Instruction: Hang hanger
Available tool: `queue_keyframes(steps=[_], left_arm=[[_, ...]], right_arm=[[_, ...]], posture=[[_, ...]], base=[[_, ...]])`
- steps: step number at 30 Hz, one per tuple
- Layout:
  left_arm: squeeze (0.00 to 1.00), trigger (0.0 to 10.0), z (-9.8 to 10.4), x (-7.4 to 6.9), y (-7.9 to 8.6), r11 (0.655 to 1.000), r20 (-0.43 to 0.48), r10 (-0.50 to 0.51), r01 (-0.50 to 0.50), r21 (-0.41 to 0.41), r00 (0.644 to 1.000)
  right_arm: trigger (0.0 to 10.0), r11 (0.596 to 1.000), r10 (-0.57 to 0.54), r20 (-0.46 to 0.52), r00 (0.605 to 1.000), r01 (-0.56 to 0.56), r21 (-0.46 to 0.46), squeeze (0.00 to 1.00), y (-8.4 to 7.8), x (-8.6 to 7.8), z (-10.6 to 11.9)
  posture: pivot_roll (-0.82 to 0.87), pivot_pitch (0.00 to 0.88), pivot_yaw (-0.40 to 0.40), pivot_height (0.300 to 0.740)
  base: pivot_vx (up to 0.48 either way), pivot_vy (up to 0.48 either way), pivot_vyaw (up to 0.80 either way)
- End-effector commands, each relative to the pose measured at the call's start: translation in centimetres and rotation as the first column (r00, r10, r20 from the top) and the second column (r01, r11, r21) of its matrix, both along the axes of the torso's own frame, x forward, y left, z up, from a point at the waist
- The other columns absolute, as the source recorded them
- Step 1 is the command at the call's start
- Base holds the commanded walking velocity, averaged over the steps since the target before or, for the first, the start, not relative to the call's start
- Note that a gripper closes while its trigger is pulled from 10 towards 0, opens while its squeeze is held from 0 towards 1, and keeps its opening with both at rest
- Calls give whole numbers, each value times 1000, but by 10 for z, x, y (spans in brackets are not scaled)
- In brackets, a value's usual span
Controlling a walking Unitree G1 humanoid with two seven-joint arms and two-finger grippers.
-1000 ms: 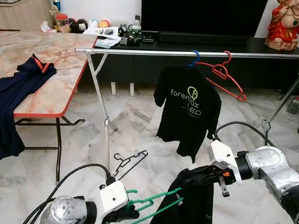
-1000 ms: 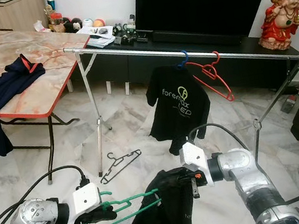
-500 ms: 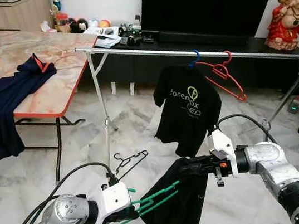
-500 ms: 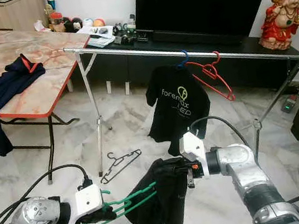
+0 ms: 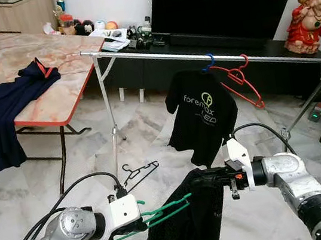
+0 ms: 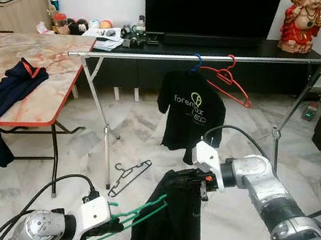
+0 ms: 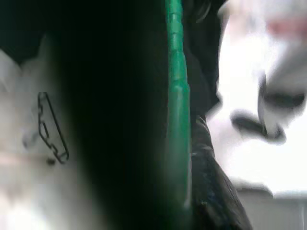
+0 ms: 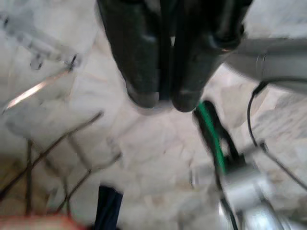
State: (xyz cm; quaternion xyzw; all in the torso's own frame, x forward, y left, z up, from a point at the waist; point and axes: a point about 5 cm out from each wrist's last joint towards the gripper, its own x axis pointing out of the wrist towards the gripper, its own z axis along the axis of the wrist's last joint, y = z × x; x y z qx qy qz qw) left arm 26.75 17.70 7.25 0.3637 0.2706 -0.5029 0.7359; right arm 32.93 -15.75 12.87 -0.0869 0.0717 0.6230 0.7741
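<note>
The left gripper is low in front of the robot, its fingers closed on the hook end of a green hanger. The hanger runs from that grip across toward the right gripper, roughly level and slightly raised at its far end, held in the air above the floor. A black shirt is behind the far end of the hanger and hangs down from the right gripper in a loose bunch.

The right gripper is at the top of that shirt, fingers pressed together with cloth pinched between them; the right wrist view shows the two fingers nearly touching at the tips with a dark strip between them.

Behind the arms stands a metal clothes rail, well apart from the green hanger. On the rail hang a black printed T-shirt on a blue hanger, and just beside it an empty red hanger. A black hanger lies on the floor near the rail's left leg. To the left is a marble-topped bench with a dark blue garment draped over its edge. A red figurine stands at the far right.
</note>
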Motion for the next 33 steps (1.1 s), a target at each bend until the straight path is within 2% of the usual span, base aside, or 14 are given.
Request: queue_keyframes(steps=[1, 2, 3, 13, 19, 21, 22, 23, 25, 29, 33], left_arm=[[0, 10000, -17, -9, 7, 997, -63, 18, -14, 72, 998], [0, 10000, -17, -8, 7, 998, -58, 18, -14, 68, 998], [0, 10000, -17, -8, 6, 998, -55, 21, -17, 63, 998], [0, 10000, -15, -2, 4, 999, -17, 49, -49, 19, 999], [0, 10000, -4, 10, -8, 984, 73, 124, -113, -137, 990], [0, 10000, 6, 12, -16, 959, 74, 135, -111, -259, 988], [0, 10000, 7, 12, -17, 956, 74, 132, -108, -271, 988], [0, 10000, 12, 11, -21, 942, 68, 122, -94, -323, 990], [0, 10000, 18, 10, -25, 923, 63, 113, -81, -377, 992], [0, 10000, 19, 9, -25, 924, 54, 88, -61, -376, 995], [0, 10000, 20, 8, -19, 917, 35, 97, -76, -391, 995]], right_arm=[[10000, 999, -18, 108, 994, 15, 33, 1000, -8, 8, 26], [10000, 999, -17, 111, 994, 14, 31, 129, -8, 8, 26], [10000, 999, -15, 111, 994, 12, 30, 0, -8, 7, 26], [10000, 999, -22, 106, 994, 18, 39, 0, -7, 6, 24], [10000, 994, -99, 106, 989, 93, 56, 0, -11, 8, 20], [10000, 988, -152, 116, 982, 149, 34, 0, -17, 8, 15], [10000, 987, -158, 118, 980, 156, 31, 0, -18, 8, 14], [10000, 982, -187, 122, 975, 187, 18, 0, -21, 9, 12], [10000, 973, -231, 123, 965, 232, 13, 0, -28, 8, 9], [10000, 960, -280, 130, 951, 281, 10, 0, -39, 8, 10], [10000, 939, -339, 131, 932, 344, -23, 0, -61, 6, 11]], posture=[[83, 0, -156, 740], [83, 0, -157, 740], [84, 0, -157, 740], [85, 0, -160, 740], [85, 0, -162, 740], [86, 0, -163, 740], [86, 0, -163, 740], [86, 0, -163, 740], [84, 0, -161, 740], [80, 0, -161, 740], [77, 0, -158, 740]], base=[[0, 0, 0], [0, 0, 0], [0, 0, 0], [0, 0, 0], [0, 0, 0], [0, 0, 0], [0, 0, 0], [0, 0, 0], [0, 0, 0], [0, 0, 0], [0, 0, 0]])
